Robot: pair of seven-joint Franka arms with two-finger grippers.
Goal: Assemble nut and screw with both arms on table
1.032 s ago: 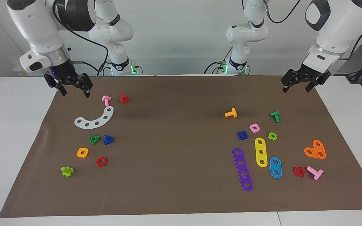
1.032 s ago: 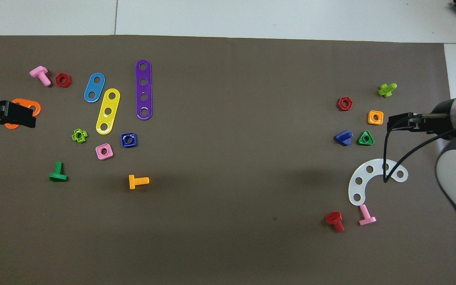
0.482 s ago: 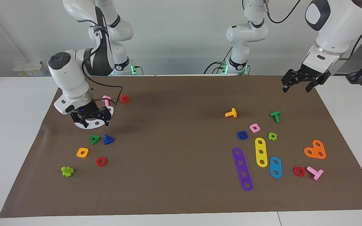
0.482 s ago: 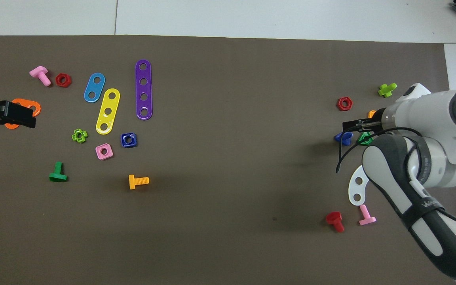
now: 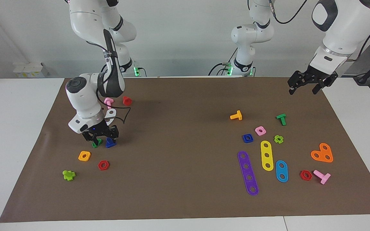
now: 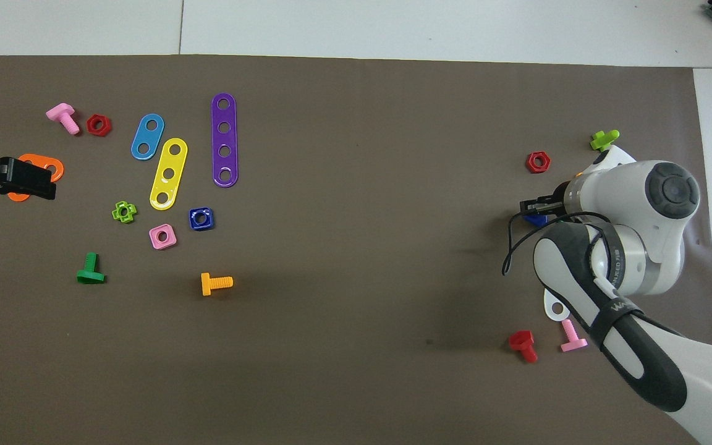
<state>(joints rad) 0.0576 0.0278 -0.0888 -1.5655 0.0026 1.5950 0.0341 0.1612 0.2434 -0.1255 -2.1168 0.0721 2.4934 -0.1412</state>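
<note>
Right end effector (image 5: 101, 137): hanging low over the small blue plastic toy screw with the flat triangular head (image 5: 110, 143), black fingers spread and pointing down; whether they are bracketing the screw or straddling it together with the green triangular plastic nut (image 5: 95, 143) just beside it, I cannot tell.
Left end effector (image 5: 310, 82): waiting in the air over the brown mat's corner at the left arm's end, fingers standing apart, carrying nothing.
Screw position: lying on the brown rectangular mat (image 5: 178, 160) covering the white bench (image 5: 11, 128), toward the right arm's end, mostly hidden in the overhead view (image 6: 536, 217).
Screw axis: probably lying on its side with the stubby stem along the mat, so the long axis is likely running level; partly covered, so uncertain.
Nut position: small blue square plastic nut with a round hole (image 5: 247, 138) sitting flat toward the left arm's end, touching nothing, hole facing up.
Handling, judged: both pieces are looking light, stiff and smooth, likely slipping under an off-centre pinch.
Hold point, judged: gripping the triangular head across its flat sides is leaving the stem free for the nut.
</note>
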